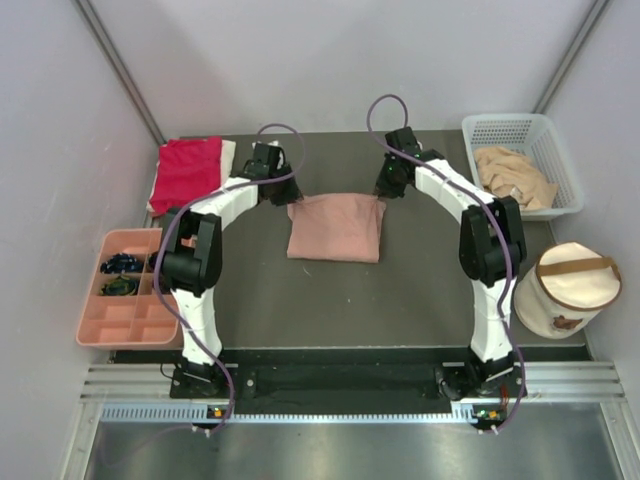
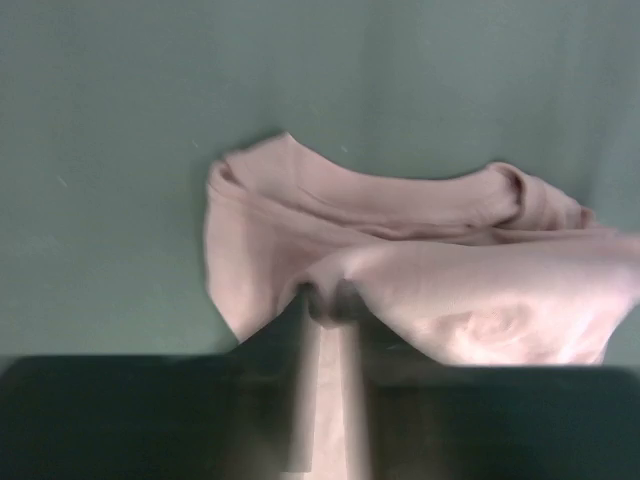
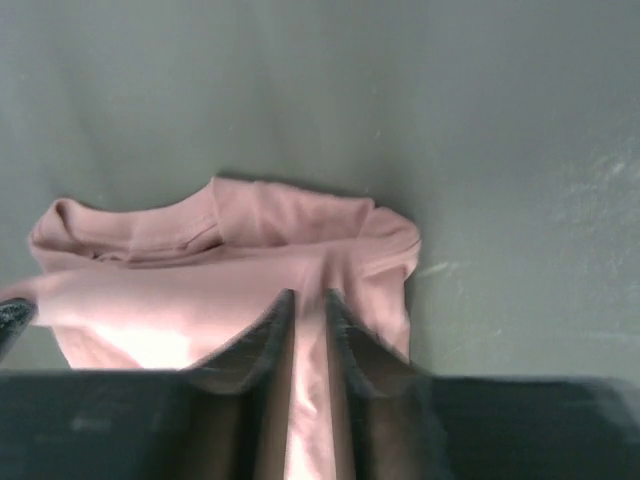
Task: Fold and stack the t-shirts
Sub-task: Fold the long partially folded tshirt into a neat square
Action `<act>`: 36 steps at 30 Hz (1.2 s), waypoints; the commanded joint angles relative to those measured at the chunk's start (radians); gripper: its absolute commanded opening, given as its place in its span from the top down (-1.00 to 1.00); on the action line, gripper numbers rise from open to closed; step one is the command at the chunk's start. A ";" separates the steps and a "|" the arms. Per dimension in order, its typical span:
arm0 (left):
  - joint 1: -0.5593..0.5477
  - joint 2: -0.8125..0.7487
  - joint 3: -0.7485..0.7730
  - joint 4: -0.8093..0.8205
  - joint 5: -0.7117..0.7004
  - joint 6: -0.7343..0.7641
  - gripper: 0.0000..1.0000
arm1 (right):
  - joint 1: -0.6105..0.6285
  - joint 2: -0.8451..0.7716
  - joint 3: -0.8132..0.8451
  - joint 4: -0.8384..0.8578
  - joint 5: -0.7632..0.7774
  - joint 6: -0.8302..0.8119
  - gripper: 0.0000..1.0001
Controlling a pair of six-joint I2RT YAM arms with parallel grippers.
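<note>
A dusty-pink t-shirt (image 1: 335,228) lies folded into a rough square at the middle of the dark table. My left gripper (image 1: 283,193) sits at its far left corner. In the left wrist view the cloth (image 2: 420,270) bunches up into the fingertips, and the left gripper (image 2: 330,300) is partly open. My right gripper (image 1: 385,192) is at the far right corner. Its narrow jaws (image 3: 308,297) have a fold of the pink cloth (image 3: 230,260) between them. A red t-shirt (image 1: 187,170) lies at the back left on a white one (image 1: 228,155).
A white basket (image 1: 505,122) at the back right holds a crumpled tan t-shirt (image 1: 512,175). A round cream bag (image 1: 568,288) with a brown strap stands at the right edge. A pink compartment tray (image 1: 90,335) with small dark items sits at the left.
</note>
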 commanded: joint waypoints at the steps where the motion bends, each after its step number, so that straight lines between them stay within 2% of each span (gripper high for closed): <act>1: 0.060 0.028 0.097 0.014 -0.053 0.019 -0.45 | -0.050 0.013 0.088 -0.003 0.075 -0.054 0.27; 2: 0.073 0.027 0.115 0.009 -0.059 0.014 -0.97 | -0.063 -0.004 0.085 -0.003 0.087 -0.070 0.14; 4: 0.114 0.012 0.124 0.009 -0.057 0.005 -0.98 | -0.089 -0.027 0.073 0.001 0.112 -0.085 -0.04; 10: 0.134 -0.076 0.077 0.012 -0.028 0.019 -0.98 | -0.093 -0.159 -0.054 0.027 0.080 -0.137 -0.10; 18: 0.088 -0.244 -0.172 0.031 0.068 0.017 -0.98 | -0.003 -0.311 -0.237 0.006 0.004 -0.142 -0.17; 22: 0.057 -0.342 -0.296 0.040 0.056 0.008 -0.98 | 0.045 -0.393 -0.356 0.032 -0.025 -0.111 -0.41; 25: 0.042 -0.392 -0.382 0.049 0.058 -0.012 -0.98 | 0.065 -0.421 -0.422 0.069 -0.063 -0.084 -0.49; 27: 0.030 -0.415 -0.439 0.060 0.053 -0.021 -0.98 | 0.074 -0.441 -0.441 0.077 -0.104 -0.079 -0.50; 36: -0.013 -0.498 -0.572 0.065 0.029 -0.049 -0.98 | 0.126 -0.484 -0.518 0.050 -0.042 -0.061 -0.53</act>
